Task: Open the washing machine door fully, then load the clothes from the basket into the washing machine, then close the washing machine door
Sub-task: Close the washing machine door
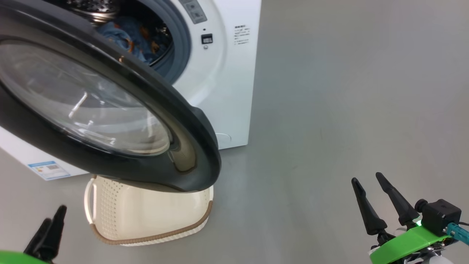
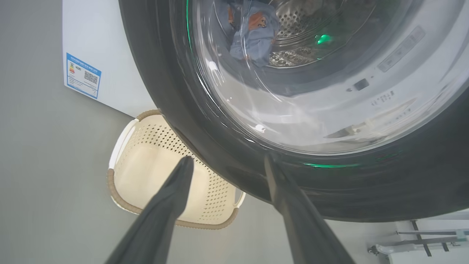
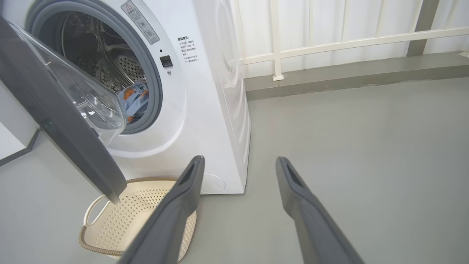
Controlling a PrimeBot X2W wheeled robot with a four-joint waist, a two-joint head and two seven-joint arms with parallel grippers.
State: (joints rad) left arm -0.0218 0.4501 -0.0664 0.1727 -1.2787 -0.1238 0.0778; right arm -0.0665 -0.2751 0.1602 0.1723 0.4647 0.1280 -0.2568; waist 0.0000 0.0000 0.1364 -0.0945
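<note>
Closing of the washing machine door is judged to be the step in hand. The clothes are seen lying inside the steel drum of the washing machine, while the basket, set on the floor just below the door's lower edge, is seen bare wherever its inside shows. The door is swung out from the front, with its glass bowl turned toward the opening. The left fingers are held apart right at the door's black outer rim; whether it is touched cannot be told. The right fingers are likewise spread, with nothing between them, well apart from the machine. A push on the door's outer face, carried through until the latch is met, is judged to be what the next move calls for, with the basket's rim cleared by the door's sweep.
</note>
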